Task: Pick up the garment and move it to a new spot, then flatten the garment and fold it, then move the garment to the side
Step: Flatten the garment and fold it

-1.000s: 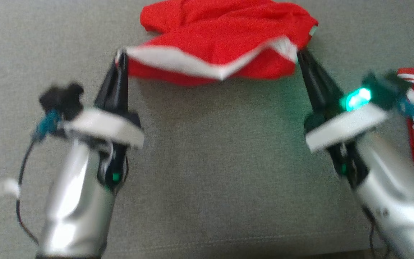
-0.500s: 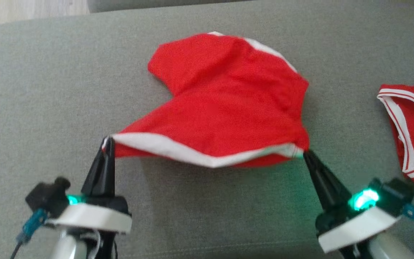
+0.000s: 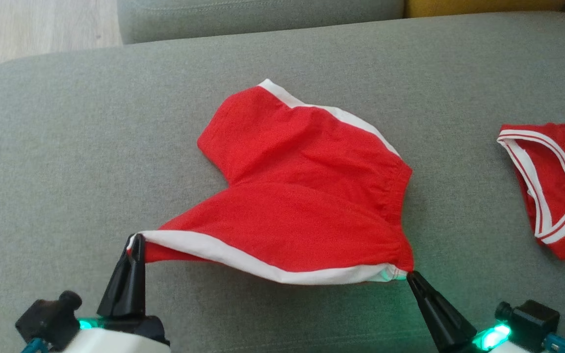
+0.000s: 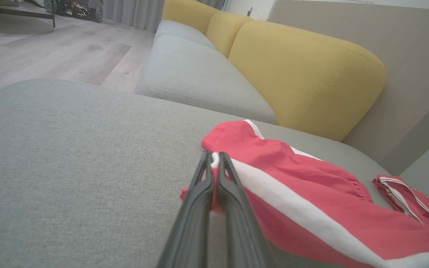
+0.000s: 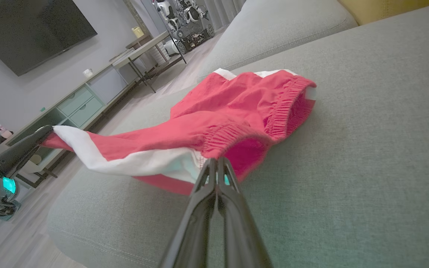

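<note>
The red shorts (image 3: 302,196) are being held near the front edge of the grey cushion (image 3: 66,147), roughly midway between its left and right edges. The far leg and the elastic waist are being supported by the cushion, while the near white-trimmed side is being lifted just clear of it. This side is being pinched at both ends. The left gripper (image 3: 137,241) is being clamped fully closed on the leg-hem corner, and the right gripper (image 3: 412,277) fully closed on the waistband corner. The trim is being stretched between them, probably so the cloth is drawn flat for folding. Another red garment (image 3: 552,186) is being left well apart, toward the right edge.
</note>
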You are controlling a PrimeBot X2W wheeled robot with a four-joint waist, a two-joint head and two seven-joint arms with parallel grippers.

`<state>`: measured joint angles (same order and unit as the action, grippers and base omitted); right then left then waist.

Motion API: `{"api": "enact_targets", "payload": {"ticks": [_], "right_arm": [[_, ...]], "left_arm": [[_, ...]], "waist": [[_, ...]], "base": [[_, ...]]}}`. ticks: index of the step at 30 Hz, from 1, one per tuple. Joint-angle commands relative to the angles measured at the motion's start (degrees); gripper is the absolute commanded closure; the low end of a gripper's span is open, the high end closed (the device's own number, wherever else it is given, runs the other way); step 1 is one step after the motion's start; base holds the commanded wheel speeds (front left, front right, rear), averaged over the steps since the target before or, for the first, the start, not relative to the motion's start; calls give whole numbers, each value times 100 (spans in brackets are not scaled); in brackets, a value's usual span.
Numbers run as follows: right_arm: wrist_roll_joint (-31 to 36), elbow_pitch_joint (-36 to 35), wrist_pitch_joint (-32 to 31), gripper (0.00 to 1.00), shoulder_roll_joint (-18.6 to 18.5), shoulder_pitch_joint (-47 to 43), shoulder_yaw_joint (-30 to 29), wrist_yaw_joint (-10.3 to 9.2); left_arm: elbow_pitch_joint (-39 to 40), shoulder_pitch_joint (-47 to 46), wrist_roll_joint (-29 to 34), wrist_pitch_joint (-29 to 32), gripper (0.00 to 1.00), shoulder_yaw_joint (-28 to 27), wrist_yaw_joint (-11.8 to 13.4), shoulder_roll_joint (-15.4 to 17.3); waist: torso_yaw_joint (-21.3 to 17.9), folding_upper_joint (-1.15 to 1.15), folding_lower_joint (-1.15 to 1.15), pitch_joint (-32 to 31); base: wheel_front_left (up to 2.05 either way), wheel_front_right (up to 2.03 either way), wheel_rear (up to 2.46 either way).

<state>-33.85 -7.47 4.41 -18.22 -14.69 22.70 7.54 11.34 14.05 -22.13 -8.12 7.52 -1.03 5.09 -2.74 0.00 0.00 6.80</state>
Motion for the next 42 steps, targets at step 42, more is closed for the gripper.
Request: {"api": "enact_targets", "payload": {"ticks": [42], "right_arm": [[-837, 2570, -231, 100, 1206, 3871, -196, -5]], "left_arm": [[-6006, -6969, -1188, 548, 99, 1288, -645, 557]], "waist": [[-987, 0, 0, 1621]], "base": [[0, 0, 0]]}}
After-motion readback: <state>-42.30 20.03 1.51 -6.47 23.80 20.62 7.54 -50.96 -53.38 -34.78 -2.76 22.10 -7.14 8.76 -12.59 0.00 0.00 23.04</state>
